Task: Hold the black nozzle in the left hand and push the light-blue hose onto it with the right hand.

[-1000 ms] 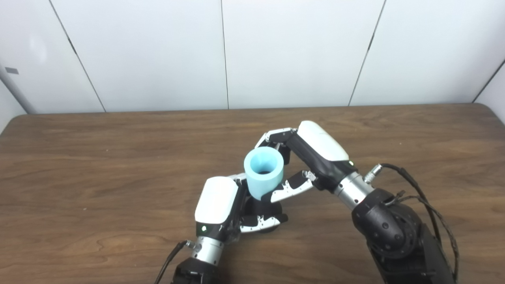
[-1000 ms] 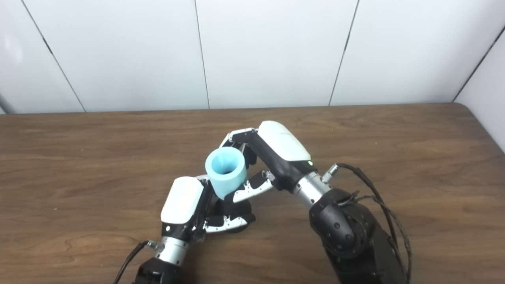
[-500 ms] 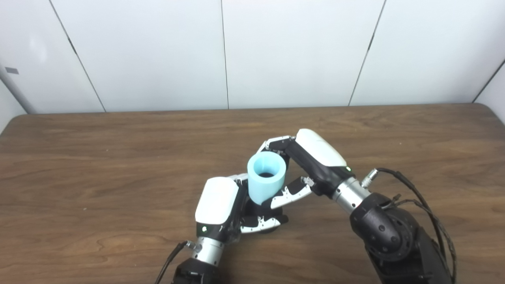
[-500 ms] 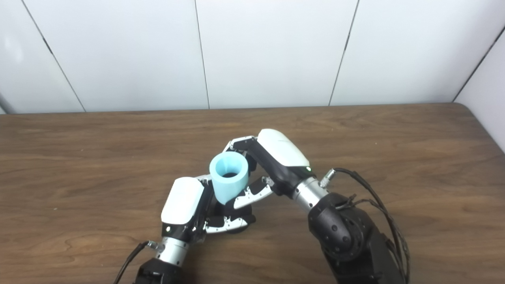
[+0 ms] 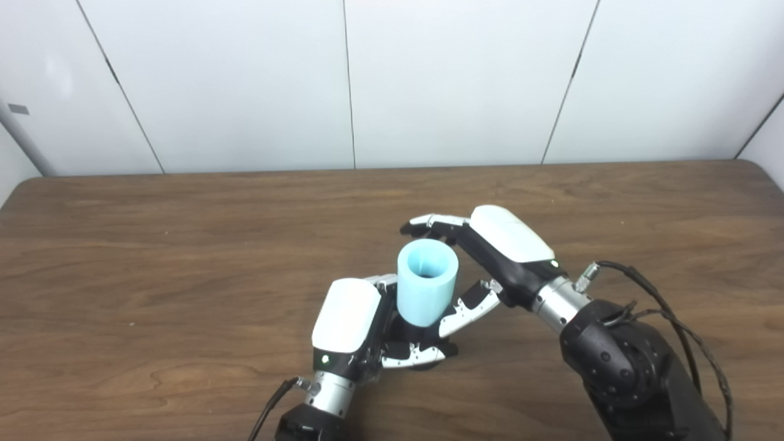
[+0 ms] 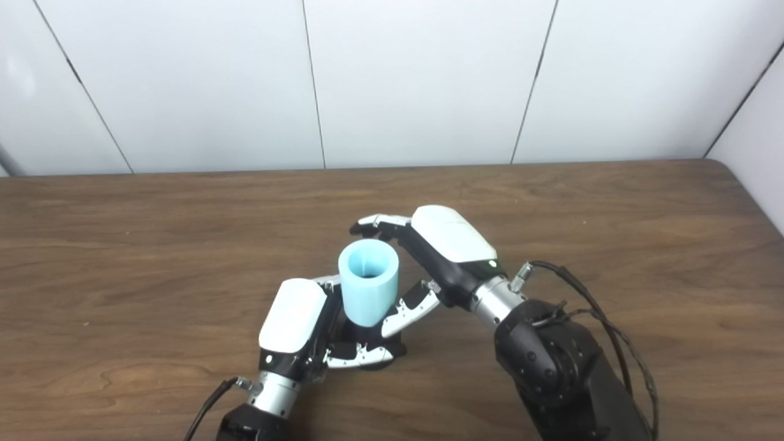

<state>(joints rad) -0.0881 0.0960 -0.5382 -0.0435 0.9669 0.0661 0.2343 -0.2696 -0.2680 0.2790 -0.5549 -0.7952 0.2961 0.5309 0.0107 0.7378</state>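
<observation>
The light-blue hose (image 5: 426, 291) stands nearly upright, its open mouth facing up, with its lower end set over the black nozzle (image 5: 411, 334). Only a dark sliver of the nozzle shows under the hose. My left hand (image 5: 349, 318) is curled around that nozzle low on the table, its fingers wrapping the base. My right hand (image 5: 499, 248) is just right of the hose. Its fingers (image 5: 429, 222) reach straight out behind the hose's rim, apart from it. Its thumb (image 5: 468, 306) lies close by the hose's lower right side, and I cannot tell if it touches.
The brown wooden table (image 5: 153, 257) spreads wide on all sides of the hands. A black cable (image 5: 670, 309) loops off my right forearm. White wall panels (image 5: 453, 79) stand behind the table's far edge.
The hose has sunk lower over the nozzle and stands straighter. Both hands have drifted slightly right and toward me. My right hand's fingers have uncurled from the hose.
</observation>
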